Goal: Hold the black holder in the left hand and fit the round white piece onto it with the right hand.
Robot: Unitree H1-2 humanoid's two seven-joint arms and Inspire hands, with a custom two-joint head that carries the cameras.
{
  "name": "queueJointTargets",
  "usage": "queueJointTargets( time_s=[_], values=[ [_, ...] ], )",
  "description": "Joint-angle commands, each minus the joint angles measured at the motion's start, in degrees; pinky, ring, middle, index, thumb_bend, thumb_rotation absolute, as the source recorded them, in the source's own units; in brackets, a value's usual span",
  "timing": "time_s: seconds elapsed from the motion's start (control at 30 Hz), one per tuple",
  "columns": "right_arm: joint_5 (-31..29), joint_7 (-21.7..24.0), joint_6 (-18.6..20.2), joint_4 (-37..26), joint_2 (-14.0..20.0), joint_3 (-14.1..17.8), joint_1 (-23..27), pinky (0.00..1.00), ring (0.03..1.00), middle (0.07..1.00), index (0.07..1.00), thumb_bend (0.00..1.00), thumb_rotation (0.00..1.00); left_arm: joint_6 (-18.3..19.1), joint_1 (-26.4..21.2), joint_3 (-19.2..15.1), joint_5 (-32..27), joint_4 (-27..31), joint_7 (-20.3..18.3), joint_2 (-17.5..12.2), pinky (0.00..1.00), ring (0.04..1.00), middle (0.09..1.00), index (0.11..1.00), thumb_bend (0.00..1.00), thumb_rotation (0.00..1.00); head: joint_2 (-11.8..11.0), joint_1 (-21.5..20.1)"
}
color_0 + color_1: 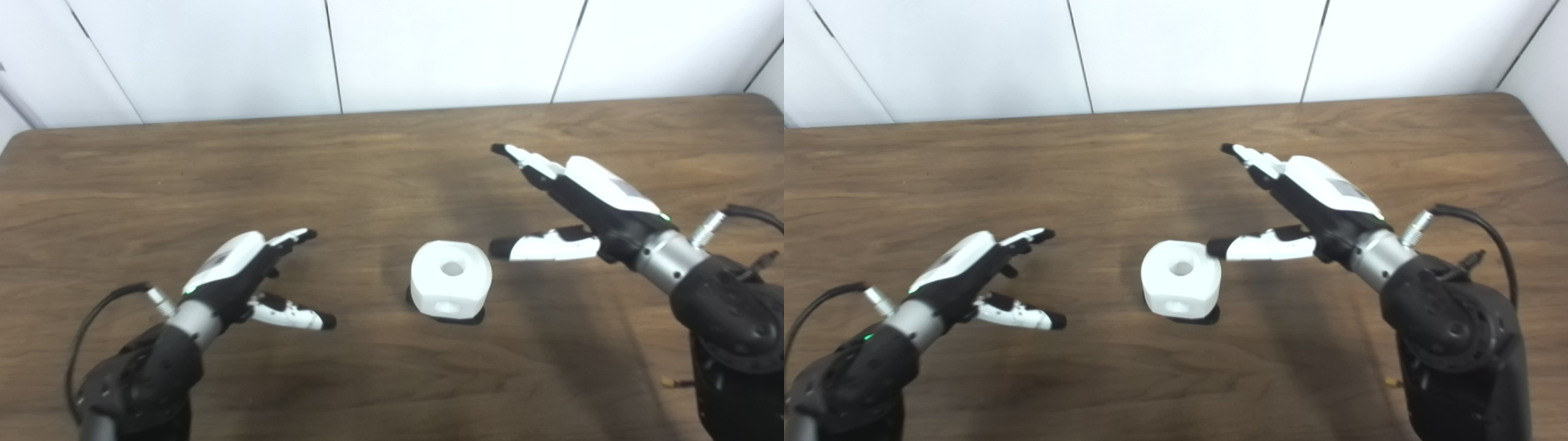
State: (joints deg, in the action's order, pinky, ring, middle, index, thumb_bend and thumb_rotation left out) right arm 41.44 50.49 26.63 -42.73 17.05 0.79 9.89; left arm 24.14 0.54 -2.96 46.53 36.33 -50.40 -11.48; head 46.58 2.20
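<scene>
The round white piece (451, 278) with a hole in its top sits on the black holder (456, 318), of which only a thin dark rim shows beneath it, on the wooden table (367, 159) near the middle front. My left hand (254, 275) is open and empty, to the left of the piece and apart from it. My right hand (566, 205) is open and empty, to the right of the piece, its thumb pointing toward the piece with a small gap. The piece also shows in the right eye view (1182, 279).
A white panelled wall (392, 55) stands behind the table's far edge. The table's right corner (1519, 101) shows at the far right. Cables (1476, 220) run from both wrists.
</scene>
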Motion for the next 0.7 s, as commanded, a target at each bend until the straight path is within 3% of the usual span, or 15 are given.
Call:
queueJointTargets(
  time_s=[0.0, 0.13, 0.23, 0.33, 0.4, 0.5, 0.67],
  values=[
    [-1.6, -3.9, 0.1, -0.1, -0.6, 1.3, 0.0, 0.9, 0.99, 0.995, 0.981, 0.77, 0.99, 0.0, -0.2, -2.0, -6.1, 1.5, 5.3, 0.9, 0.83, 0.929, 0.943, 0.935, 0.84, 0.44, 0.0, 0.1],
    [-4.1, -9.5, 0.1, 1.4, -3.0, 3.1, -3.8, 0.85, 0.955, 0.996, 0.954, 0.68, 1.0, -0.5, 2.2, -6.4, -16.6, 0.9, 13.1, 3.7, 0.87, 0.931, 0.949, 0.931, 0.7, 0.34, 0.0, -0.3],
    [-5.8, -13.4, -0.1, 2.3, -4.3, 4.0, -6.7, 0.87, 0.961, 1.0, 0.958, 0.65, 1.0, -1.6, 4.4, -8.5, -21.8, 0.7, 18.4, 5.2, 0.88, 0.931, 0.958, 0.939, 0.61, 0.36, 0.0, -0.5],
    [-9.5, -17.4, -0.3, 3.1, -5.9, 5.7, -9.5, 0.89, 0.958, 0.988, 0.963, 0.61, 1.0, -3.2, 6.6, -8.8, -22.8, 0.5, 24.3, 6.3, 0.83, 0.907, 0.949, 0.944, 0.57, 0.58, -0.1, -0.6],
    [-15.2, -19.5, 0.0, 3.8, -7.9, 7.8, -11.1, 0.89, 0.958, 0.989, 0.972, 0.61, 1.0, -4.7, 7.9, -9.2, -24.7, -0.1, 28.2, 7.6, 0.81, 0.891, 0.946, 0.95, 0.55, 0.71, -0.1, -0.7],
    [-22.5, -21.9, 0.1, 4.6, -11.0, 10.5, -12.8, 0.94, 0.989, 0.999, 0.989, 0.62, 1.0, -5.9, 9.5, -9.2, -28.3, -0.6, 31.4, 8.3, 0.81, 0.915, 0.973, 0.976, 0.47, 0.9, -0.2, -0.7],
    [-29.0, -25.9, -0.6, 5.7, -12.3, 11.0, -15.9, 0.98, 0.998, 1.0, 1.0, 0.63, 1.0, -5.9, 11.2, -10.6, -40.7, -1.9, 35.4, 11.6, 0.92, 0.958, 0.966, 0.979, 0.43, 0.91, -0.2, -0.5]
  ],
)
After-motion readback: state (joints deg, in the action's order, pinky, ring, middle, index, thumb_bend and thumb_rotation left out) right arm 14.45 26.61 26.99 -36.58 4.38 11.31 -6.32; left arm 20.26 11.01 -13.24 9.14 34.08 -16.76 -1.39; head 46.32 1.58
